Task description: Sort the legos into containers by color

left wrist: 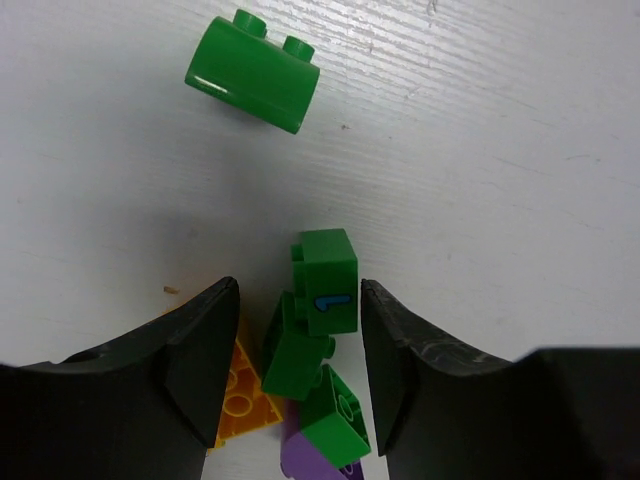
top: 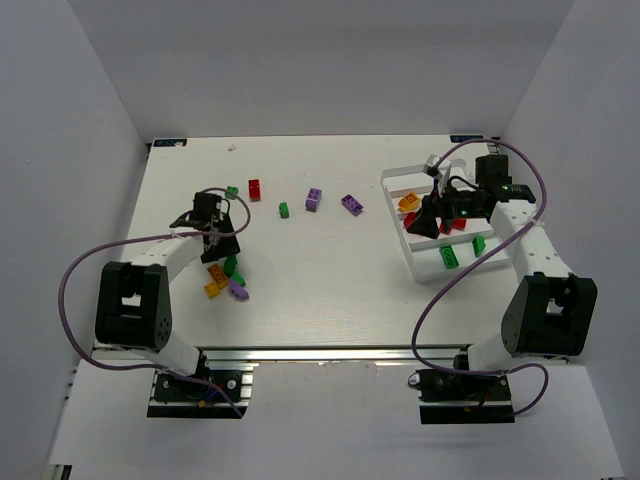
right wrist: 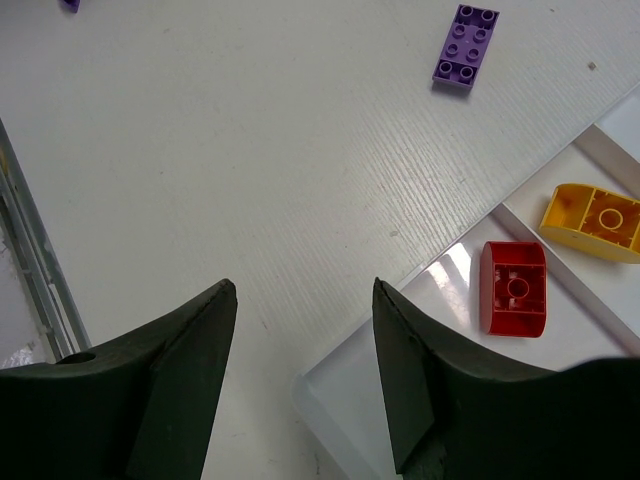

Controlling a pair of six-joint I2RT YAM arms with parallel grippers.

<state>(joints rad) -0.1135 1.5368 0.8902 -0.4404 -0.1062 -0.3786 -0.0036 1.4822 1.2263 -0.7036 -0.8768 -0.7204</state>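
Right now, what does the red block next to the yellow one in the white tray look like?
The shiny red plastic block lies upside down on the floor of the shallow white plastic tray. Its hollow underside faces up, with one round tube in the middle, and one end is curved. The yellow plastic block lies close by, in the next compartment. Nothing is holding the red one.

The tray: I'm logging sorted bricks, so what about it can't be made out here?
- Top view: the right gripper covers the middle of the tray; any bricks under it cannot be counted.
- Right wrist view: only one tray corner shows; the orange brick is cut by the right edge.
- Left wrist view: no tray in frame.
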